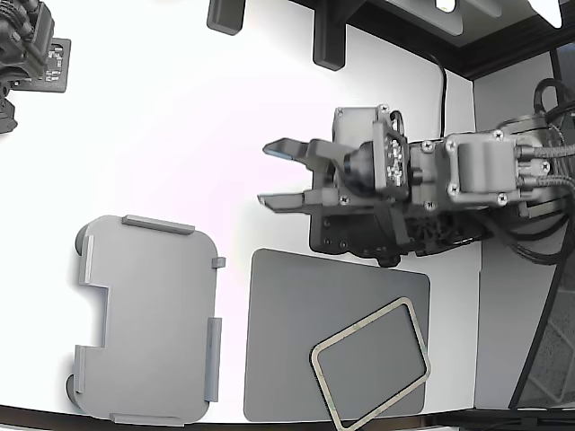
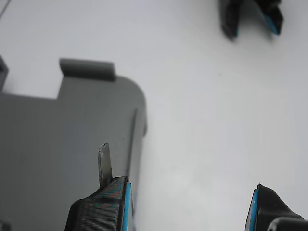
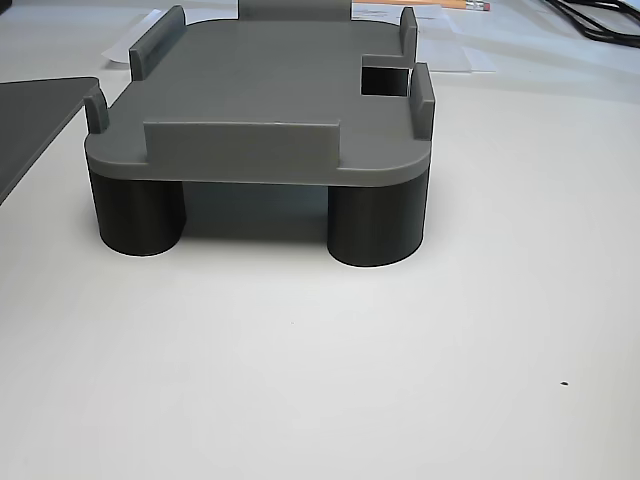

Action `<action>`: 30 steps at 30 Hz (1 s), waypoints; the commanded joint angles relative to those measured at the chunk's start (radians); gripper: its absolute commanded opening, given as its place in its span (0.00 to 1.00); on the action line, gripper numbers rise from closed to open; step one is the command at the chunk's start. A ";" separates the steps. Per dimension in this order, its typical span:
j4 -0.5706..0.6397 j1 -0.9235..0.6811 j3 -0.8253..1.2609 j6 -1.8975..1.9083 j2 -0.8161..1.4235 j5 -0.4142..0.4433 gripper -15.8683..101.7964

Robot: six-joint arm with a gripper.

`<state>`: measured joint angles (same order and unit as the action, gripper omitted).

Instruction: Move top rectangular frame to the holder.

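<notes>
The top rectangular frame (image 1: 359, 325), a thin beige outline, lies tilted on the dark grey mat (image 1: 296, 341) at the exterior view's lower right, one corner past the mat's near edge. The holder (image 1: 144, 314), a light grey plate with raised tabs and a side notch, sits at the lower left; it also shows in the wrist view (image 2: 62, 144) and, on round feet, in the other view (image 3: 260, 110). My gripper (image 1: 274, 175) is open and empty over the white table, above the mat and right of the holder. Its fingertips (image 2: 103, 163) show in the wrist view.
A second arm (image 1: 27, 45) sits at the exterior view's top left; its gripper (image 2: 250, 17) shows in the wrist view. Two dark posts (image 1: 328, 36) stand at the back edge. The mat's edge (image 3: 30, 110) and a pencil (image 3: 460, 5) show in the other view.
</notes>
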<state>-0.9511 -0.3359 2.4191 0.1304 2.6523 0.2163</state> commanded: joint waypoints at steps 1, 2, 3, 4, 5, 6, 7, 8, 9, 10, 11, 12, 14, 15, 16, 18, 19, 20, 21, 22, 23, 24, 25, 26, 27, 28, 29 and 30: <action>-0.026 -0.097 -0.080 0.043 -0.061 0.003 0.98; -0.037 -0.126 -0.101 0.058 -0.092 0.008 0.98; -0.046 -0.147 -0.121 0.074 -0.123 0.006 0.98; -0.055 -0.169 -0.141 0.083 -0.153 -0.003 0.98; -0.072 -0.195 -0.164 0.104 -0.190 -0.002 0.98; -0.094 -0.225 -0.189 0.132 -0.227 0.006 0.98; -0.118 -0.252 -0.215 0.156 -0.267 0.008 0.98; -0.138 -0.281 -0.238 0.183 -0.301 0.009 0.98; -0.155 -0.314 -0.255 0.218 -0.330 0.017 0.98; -0.172 -0.353 -0.270 0.262 -0.351 0.028 0.97; -0.190 -0.391 -0.285 0.310 -0.373 0.038 0.97; -0.216 -0.431 -0.301 0.362 -0.391 0.052 0.97; -0.282 -0.509 -0.337 0.465 -0.428 0.080 0.97; -0.314 -0.538 -0.350 0.505 -0.442 0.077 0.96; -0.339 -0.561 -0.356 0.531 -0.451 0.061 0.96; -0.382 -0.594 -0.360 0.558 -0.468 0.015 0.98; -0.400 -0.606 -0.357 0.561 -0.474 -0.008 0.98; -0.414 -0.621 -0.350 0.565 -0.476 -0.026 0.98; -0.425 -0.640 -0.344 0.569 -0.477 -0.041 0.98; -0.436 -0.660 -0.339 0.580 -0.477 -0.052 0.98; -0.442 -0.683 -0.334 0.597 -0.474 -0.060 0.98; -0.446 -0.707 -0.330 0.618 -0.471 -0.067 0.98; -0.453 -0.730 -0.325 0.640 -0.471 -0.075 0.98; -0.459 -0.749 -0.322 0.664 -0.476 -0.086 0.98; -0.462 -0.765 -0.319 0.686 -0.483 -0.097 0.98; -0.463 -0.781 -0.314 0.703 -0.495 -0.109 0.98; -0.465 -0.790 -0.310 0.716 -0.506 -0.120 0.98; -0.462 -0.799 -0.302 0.726 -0.517 -0.124 0.98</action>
<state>-1.4159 -1.1321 2.1292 0.8376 2.1307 0.0982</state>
